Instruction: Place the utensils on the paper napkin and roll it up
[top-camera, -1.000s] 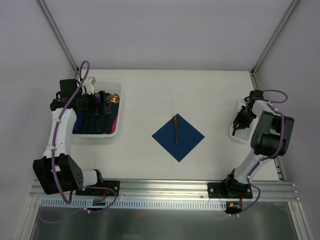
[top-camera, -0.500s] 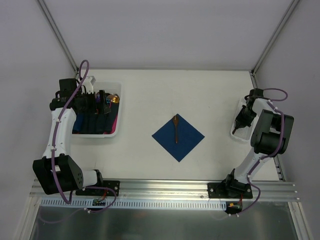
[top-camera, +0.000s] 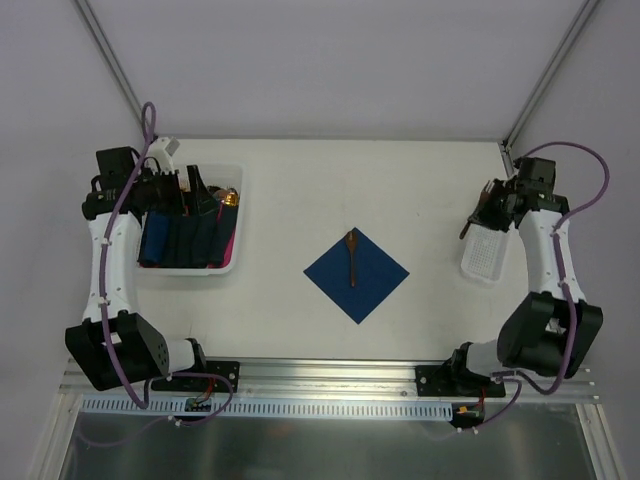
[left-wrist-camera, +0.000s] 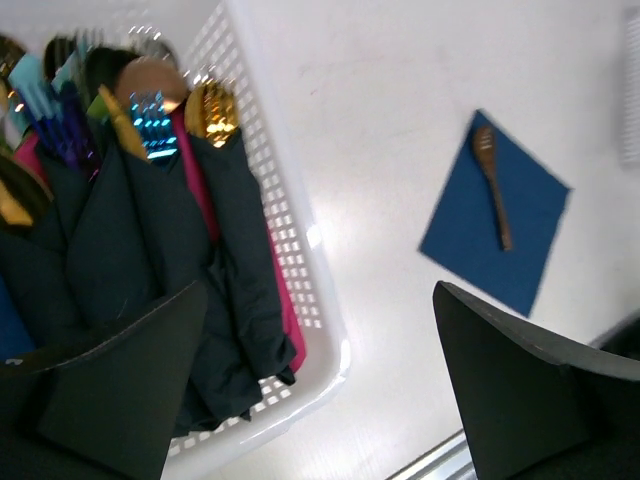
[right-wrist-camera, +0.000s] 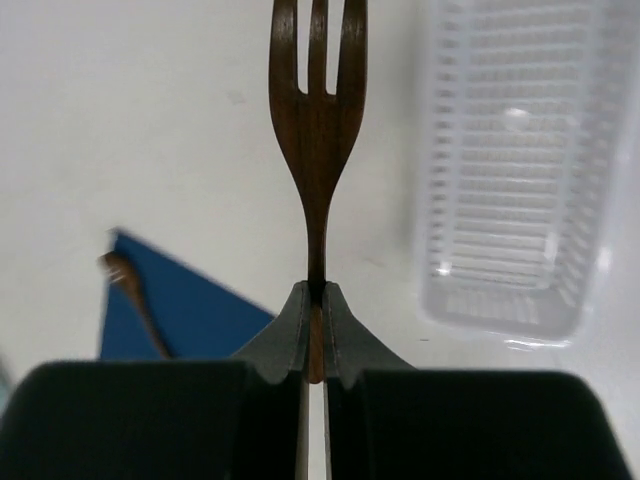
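White worktop (top-camera: 300, 190), pale walls, metal rail (top-camera: 330, 378) along the bottom edge. Navy napkin (top-camera: 372, 282) lies centre frame, one bronze spoon (top-camera: 351, 258) on it. Right hand (right-wrist-camera: 316, 300), at right edge beside a clear tray (top-camera: 482, 258), pinches a fork (right-wrist-camera: 318, 130); left hand (left-wrist-camera: 320, 288) gapes over the upper-left basket (top-camera: 232, 215).

- Top cam sits up high behind the arm bases, looking down and forward over the whole table (top-camera: 300, 190). It's far enough back to get both arms in.
- Left wrist cam looks down past the left gripper (left-wrist-camera: 320, 300), tilted. It's a fair way above the white basket (left-wrist-camera: 300, 270), with the paper napkin (left-wrist-camera: 480, 235) off to the right.
- Right wrist cam stares straight along the right gripper (right-wrist-camera: 316, 300), really close in. The clear tray (right-wrist-camera: 505, 180) fills the right side.
- All three views catch the paper napkin and the spoon (top-camera: 352, 258) on it.
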